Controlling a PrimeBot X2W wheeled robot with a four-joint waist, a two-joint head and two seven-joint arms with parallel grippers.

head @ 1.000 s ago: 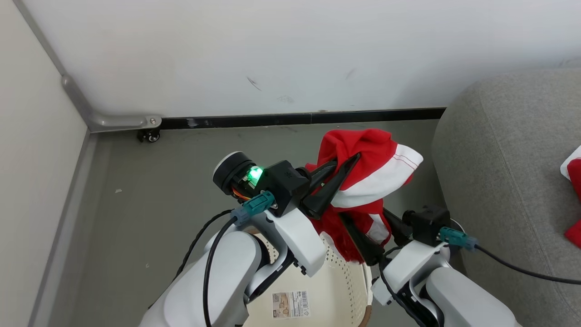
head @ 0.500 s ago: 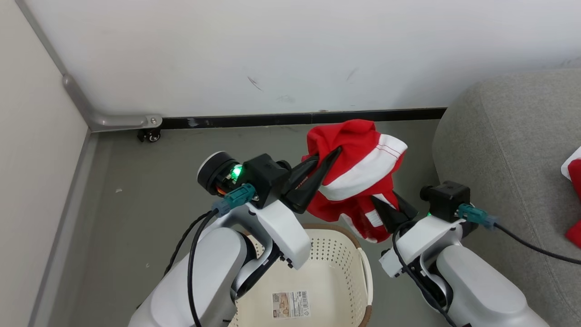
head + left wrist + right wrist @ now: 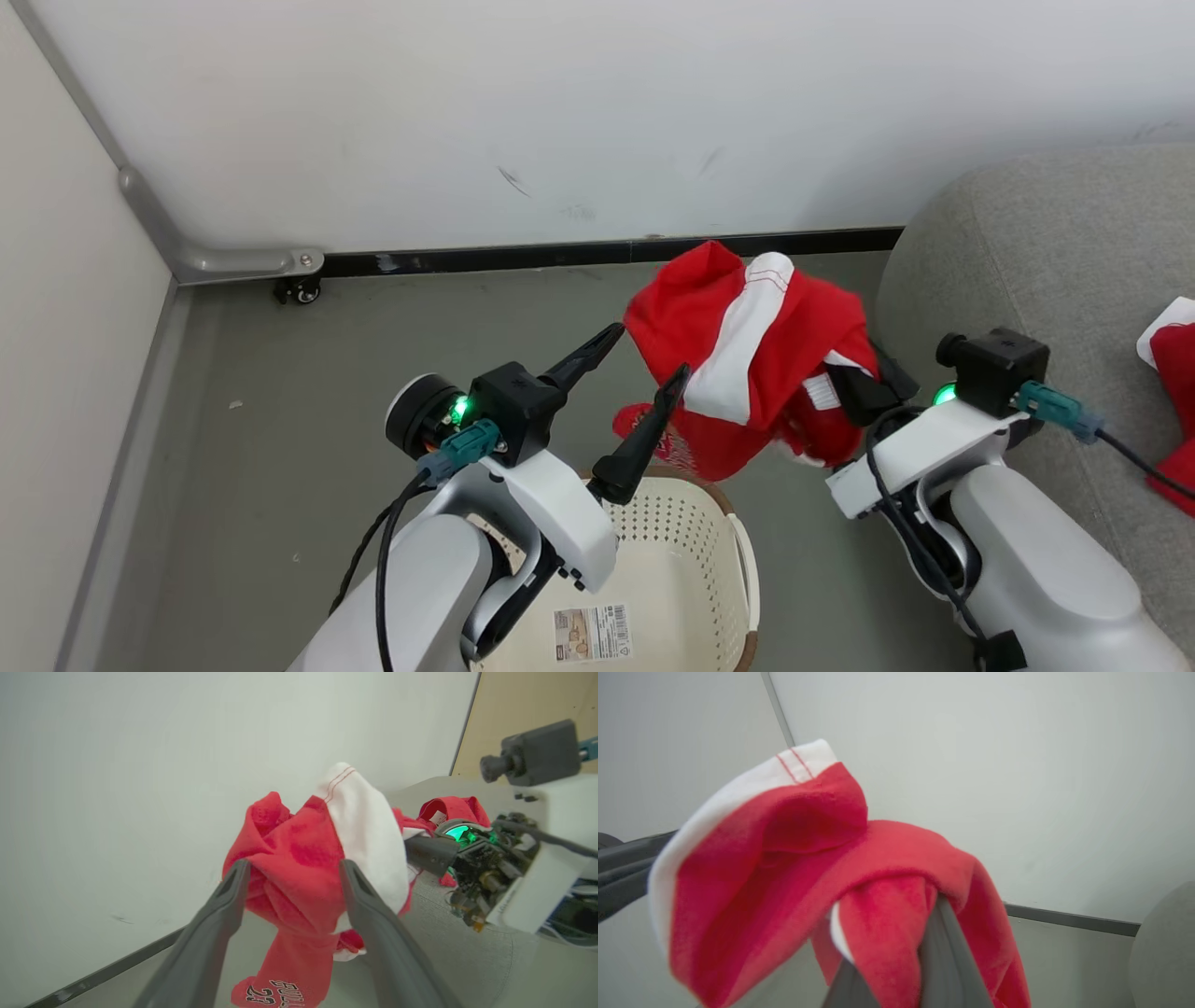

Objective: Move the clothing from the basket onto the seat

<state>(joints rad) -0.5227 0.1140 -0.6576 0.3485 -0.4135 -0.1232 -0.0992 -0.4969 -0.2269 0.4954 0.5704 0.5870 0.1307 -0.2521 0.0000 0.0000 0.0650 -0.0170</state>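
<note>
A soft red fabric garment with white stripes (image 3: 747, 345) hangs bunched between the cream perforated plastic basket (image 3: 742, 569) and the grey upholstered seat (image 3: 1027, 261), pinched in the right gripper (image 3: 859, 387)'s clenched fingers. The left gripper (image 3: 651, 350) stands spread, holding nothing. Light and limp, the garment is probably best gripped at a thick fold.

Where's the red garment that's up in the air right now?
The red garment hangs right of centre in the head view, pinched in the right tool, raised between the basket and the grey seat.

Two garments (image 3: 747, 355) (image 3: 1174, 369), one basket (image 3: 695, 532) (one seat (image 3: 1027, 243))
</note>
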